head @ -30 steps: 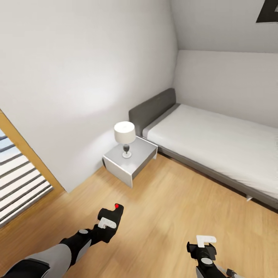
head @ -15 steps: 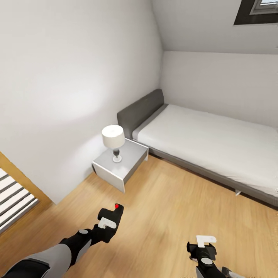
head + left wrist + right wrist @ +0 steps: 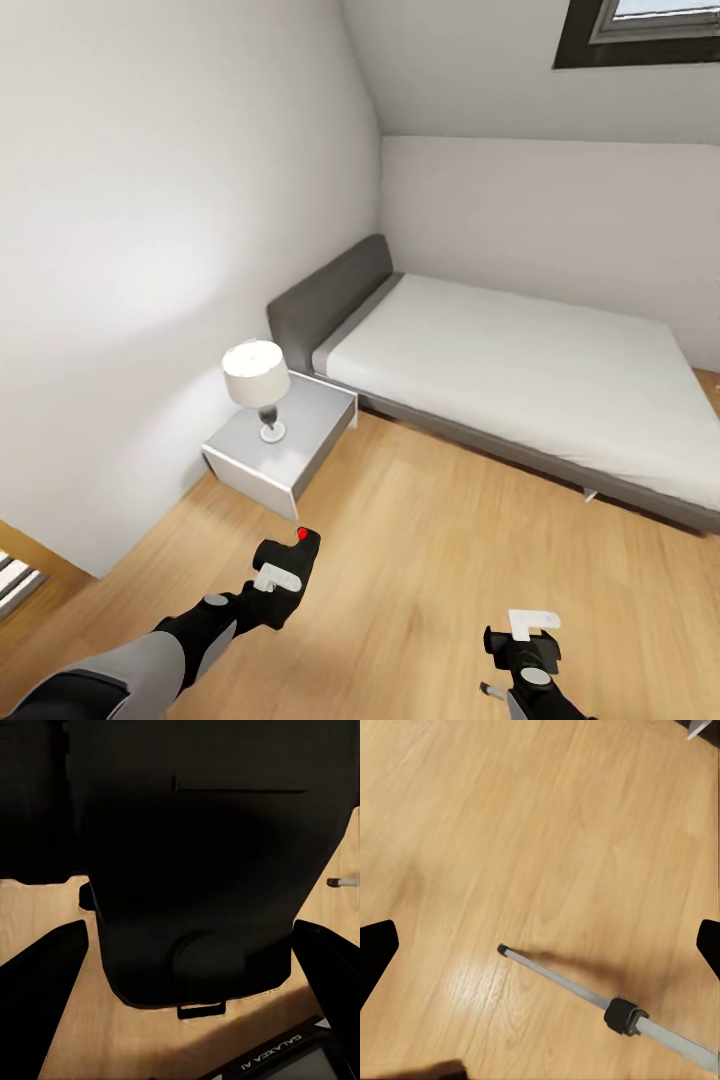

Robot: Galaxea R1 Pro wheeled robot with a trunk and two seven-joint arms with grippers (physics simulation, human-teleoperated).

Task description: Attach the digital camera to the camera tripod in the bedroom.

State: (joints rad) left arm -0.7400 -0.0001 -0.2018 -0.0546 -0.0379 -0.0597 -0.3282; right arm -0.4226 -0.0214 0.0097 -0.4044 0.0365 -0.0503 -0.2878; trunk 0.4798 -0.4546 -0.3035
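Observation:
My left gripper (image 3: 283,568) is shut on the digital camera (image 3: 296,552), a small black body with a round red button on top, held low over the wood floor. In the left wrist view the camera's dark body (image 3: 195,885) sits between both fingers (image 3: 41,1005). My right gripper (image 3: 531,628) hangs open at the lower right with nothing in it. Under the right gripper (image 3: 544,945), one silver leg of the camera tripod (image 3: 562,982) runs across the floor, with a black foot and a black joint. The tripod's head is out of view.
A grey bed (image 3: 520,380) with a dark headboard stands along the far wall. A white nightstand (image 3: 285,445) with a lamp (image 3: 257,375) sits by its head. A dark-framed window (image 3: 640,30) is at the top right. Light plank floor (image 3: 430,540) stretches ahead.
The whole head view has swung right: bed, nightstand and door frame slid left in the picture and the window came in. Both arms hold the same pose, camera still gripped.

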